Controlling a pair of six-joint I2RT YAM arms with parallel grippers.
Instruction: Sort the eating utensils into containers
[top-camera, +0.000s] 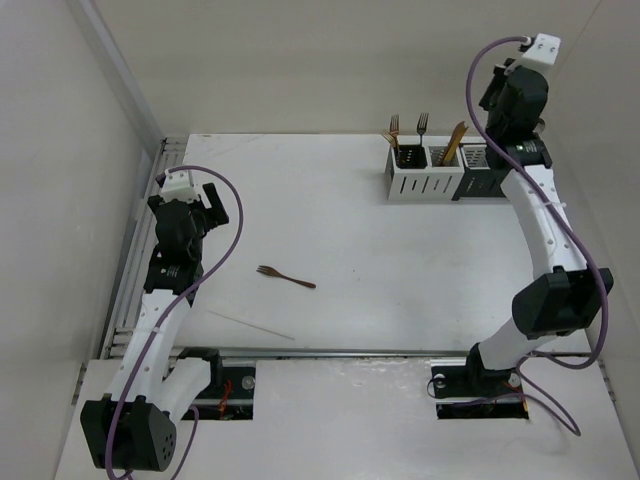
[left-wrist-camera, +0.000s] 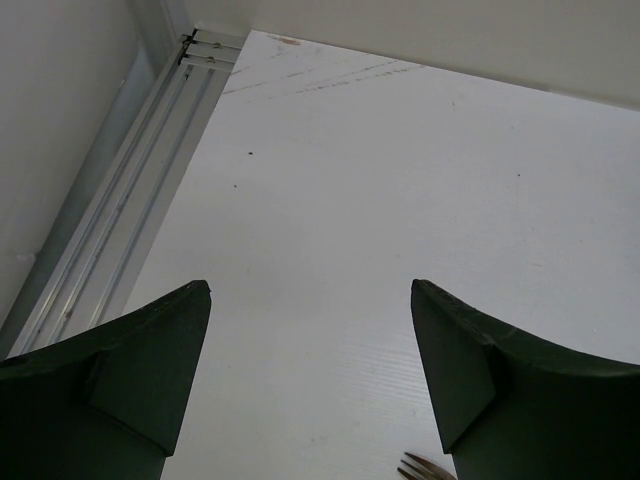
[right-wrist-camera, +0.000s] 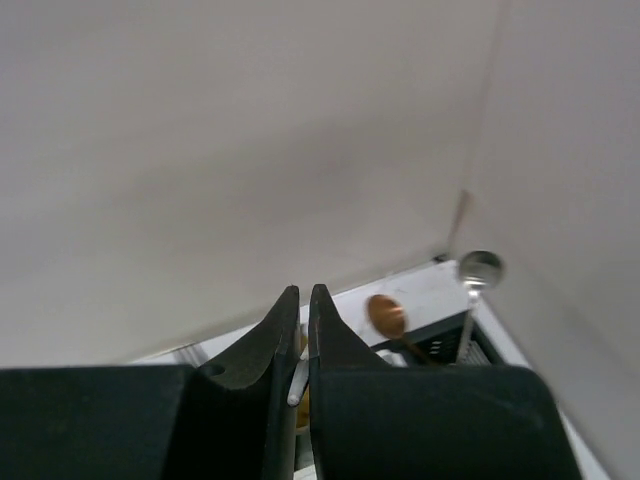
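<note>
While one copper fork (top-camera: 285, 277) lies alone on the tabletop (top-camera: 350, 230), at least four utensils (top-camera: 422, 126) stand in the white container (top-camera: 425, 186) (two forks, one gold handle among them); left fingers (left-wrist-camera: 140, 370) spread wide, right fingers (right-wrist-camera: 270, 350) pressed together.

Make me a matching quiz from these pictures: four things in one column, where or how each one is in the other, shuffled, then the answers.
1. brown copper-coloured metal fork
2. two metal forks
3. left gripper
4. right gripper

A. jaws wide apart
B. standing in a white slotted box
C. jaws nearly together
D. lying flat on the white table

Pairs: 1-D, 2-B, 3-A, 4-C
</note>
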